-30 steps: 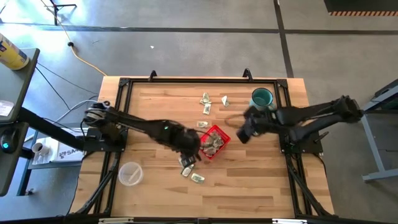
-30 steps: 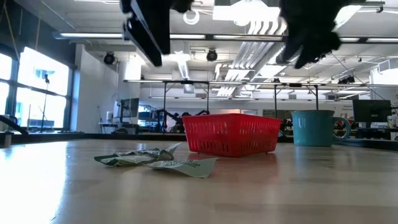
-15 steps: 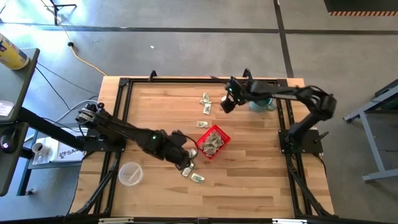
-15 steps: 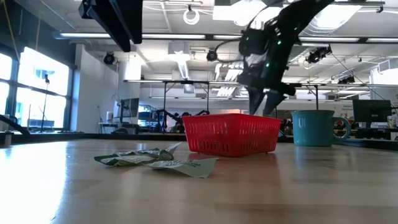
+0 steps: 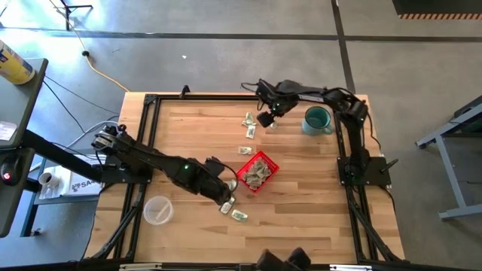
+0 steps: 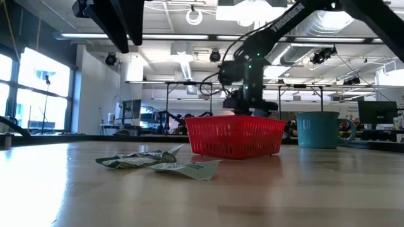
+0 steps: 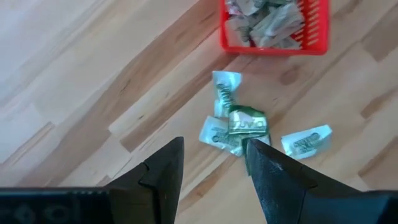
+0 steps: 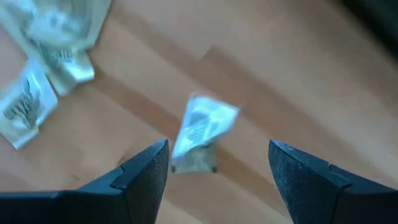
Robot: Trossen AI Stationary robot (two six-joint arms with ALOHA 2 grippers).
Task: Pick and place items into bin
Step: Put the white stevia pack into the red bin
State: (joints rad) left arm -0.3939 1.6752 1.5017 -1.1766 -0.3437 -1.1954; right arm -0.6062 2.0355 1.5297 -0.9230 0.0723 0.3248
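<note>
The red basket (image 5: 258, 172) (image 6: 235, 135) sits mid-table with several pale green-and-white packets (image 7: 264, 18) inside. At least four packets (image 7: 233, 122) (image 5: 232, 210) lie on the wood at its near-left corner. My left gripper (image 5: 224, 196) (image 7: 214, 155) hovers open above them, touching none. Several more packets (image 5: 248, 126) lie toward the far edge. My right gripper (image 5: 265, 117) (image 8: 217, 162) hangs open over a single folded packet (image 8: 202, 129) (image 5: 273, 120) there, with a finger on either side of it and no contact.
A teal mug (image 5: 317, 120) (image 6: 319, 129) stands near the far right corner, just right of my right gripper. A clear plastic cup (image 5: 158, 210) stands near the left near edge. Three more packets (image 8: 43, 50) lie beside the one under my right gripper. A black frame (image 5: 241, 96) rims the table.
My right gripper has swung from beside the basket's right side toward the far edge and leftward, then come down low over the far packets. My left gripper has drawn back from the basket a little toward the near-left, over the near packets, then held still.
</note>
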